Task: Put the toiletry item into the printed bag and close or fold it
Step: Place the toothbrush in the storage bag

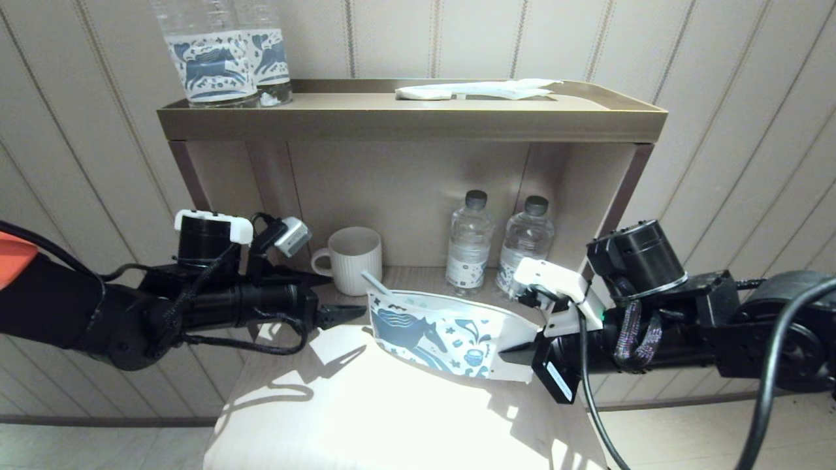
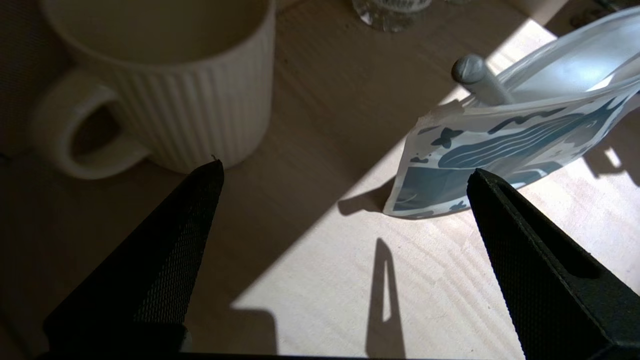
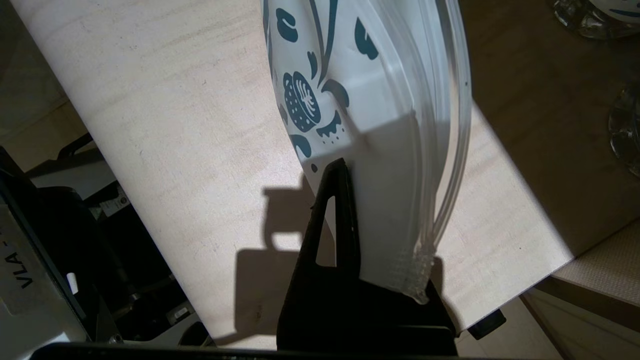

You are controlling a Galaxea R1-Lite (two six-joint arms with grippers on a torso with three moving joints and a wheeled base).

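The printed bag (image 1: 450, 336), a white pouch with a dark blue horse, is held up on edge over the pale table. My right gripper (image 1: 517, 356) is shut on its right end. In the right wrist view one dark finger (image 3: 334, 220) presses the bag's white side (image 3: 385, 150); the other finger is hidden behind it. The toothbrush's grey handle end (image 1: 374, 282) pokes out of the bag's left end, also seen in the left wrist view (image 2: 472, 75). My left gripper (image 1: 346, 314) is open just left of the bag (image 2: 510, 145), fingers wide apart, holding nothing (image 2: 345, 170).
A ribbed white mug (image 1: 349, 258) stands behind the left gripper. Two small water bottles (image 1: 469, 241) stand at the back of the alcove. On the upper shelf (image 1: 411, 117) are two horse-labelled bottles (image 1: 225, 59) and a white wrapped packet (image 1: 477, 89).
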